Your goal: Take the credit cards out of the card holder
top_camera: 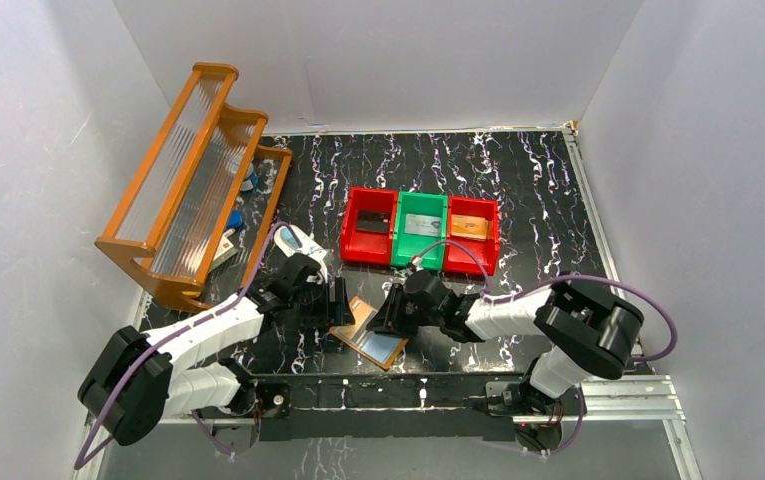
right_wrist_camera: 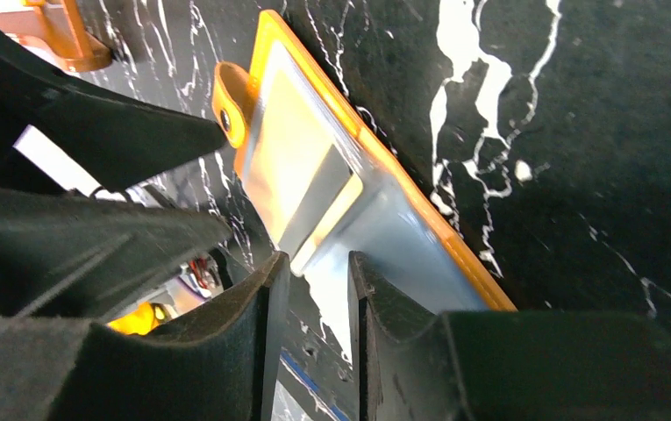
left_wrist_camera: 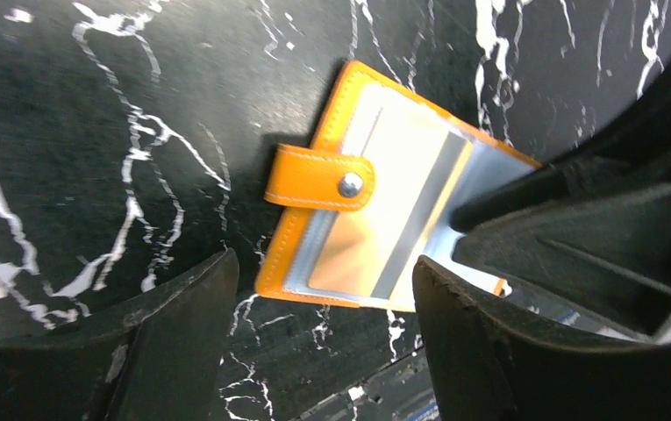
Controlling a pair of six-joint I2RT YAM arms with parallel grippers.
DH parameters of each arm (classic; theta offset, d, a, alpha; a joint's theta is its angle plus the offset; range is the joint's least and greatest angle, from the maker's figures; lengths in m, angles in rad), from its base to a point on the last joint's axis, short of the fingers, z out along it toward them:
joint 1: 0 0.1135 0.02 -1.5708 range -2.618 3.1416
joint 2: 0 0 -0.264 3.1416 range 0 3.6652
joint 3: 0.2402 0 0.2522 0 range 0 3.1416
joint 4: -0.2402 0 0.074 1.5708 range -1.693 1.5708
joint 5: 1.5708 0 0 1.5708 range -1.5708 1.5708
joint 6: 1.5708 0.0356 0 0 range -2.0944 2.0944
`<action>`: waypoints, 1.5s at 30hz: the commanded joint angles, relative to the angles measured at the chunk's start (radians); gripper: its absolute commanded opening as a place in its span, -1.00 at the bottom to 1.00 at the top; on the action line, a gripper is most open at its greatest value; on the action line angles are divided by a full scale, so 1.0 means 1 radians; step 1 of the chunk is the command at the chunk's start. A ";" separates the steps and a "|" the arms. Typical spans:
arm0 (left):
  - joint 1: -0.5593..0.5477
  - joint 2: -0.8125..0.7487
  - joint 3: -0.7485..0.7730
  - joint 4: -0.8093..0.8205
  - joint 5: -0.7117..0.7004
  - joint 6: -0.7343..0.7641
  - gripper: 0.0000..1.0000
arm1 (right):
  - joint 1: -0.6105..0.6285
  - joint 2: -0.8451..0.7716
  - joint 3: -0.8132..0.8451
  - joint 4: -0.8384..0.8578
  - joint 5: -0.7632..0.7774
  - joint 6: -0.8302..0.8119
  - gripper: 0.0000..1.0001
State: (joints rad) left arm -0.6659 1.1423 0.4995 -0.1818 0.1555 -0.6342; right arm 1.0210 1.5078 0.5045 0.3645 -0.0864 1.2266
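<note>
Here the left claw (left_wrist_camera: pixel 324 263) gapes wide and empty, the flat orange card holder (left_wrist_camera: pixel 318 175) just ahead. The right claw (right_wrist_camera: pixel 317 263), jaws narrowed, is over the holder's pale blue-grey clear sleeve (right_wrist_camera: pixel 402 237); grip unclear.

This is looking like a robot lab: two robot arms (top_camera: pixel 208 330) are sitting on a metal rail (top_camera: pixel 398 392) by a black table (top_camera: pixel 558 200), with plain white walls (top_camera: pixel 378 60) standing around.
</note>
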 commanded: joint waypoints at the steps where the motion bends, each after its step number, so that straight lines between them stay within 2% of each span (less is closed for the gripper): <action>1: 0.002 0.003 -0.031 0.092 0.161 0.030 0.32 | -0.001 0.049 -0.021 0.217 -0.020 0.054 -0.23; 7: 0.002 0.007 -0.069 0.101 0.197 -0.001 0.00 | -0.004 0.086 -0.017 0.219 -0.018 0.065 -0.27; 12: -0.001 -0.013 -0.107 0.119 0.233 -0.044 -0.28 | -0.004 0.068 -0.049 0.219 -0.012 0.076 -0.40; 16: -0.019 -0.054 -0.137 0.133 0.258 -0.076 -0.35 | -0.006 0.057 -0.060 0.198 -0.023 0.069 -0.40; 21: -0.070 -0.083 -0.158 0.148 0.260 -0.111 -0.37 | -0.006 0.064 -0.060 0.184 -0.045 0.054 -0.42; 23: -0.098 -0.074 -0.155 0.150 0.252 -0.116 -0.36 | -0.006 0.061 -0.060 0.171 -0.037 0.045 -0.48; 24: -0.125 -0.050 -0.149 0.150 0.222 -0.123 -0.32 | -0.005 0.052 -0.047 0.136 -0.026 0.006 -0.58; 32: -0.127 -0.023 -0.119 0.072 0.072 -0.140 -0.06 | -0.002 0.026 -0.011 0.028 -0.019 -0.090 -0.57; 37: -0.127 -0.002 -0.115 0.057 0.041 -0.141 -0.04 | -0.001 0.015 0.004 0.031 -0.063 -0.156 -0.66; 45: -0.136 0.069 -0.081 -0.032 -0.066 -0.139 -0.02 | -0.001 -0.004 -0.008 0.038 -0.043 -0.150 -0.85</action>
State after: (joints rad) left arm -0.7979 1.1622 0.4324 -0.0925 0.2615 -0.8001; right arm 1.0149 1.5410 0.4843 0.4225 -0.1368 1.1000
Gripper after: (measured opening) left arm 0.484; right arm 0.092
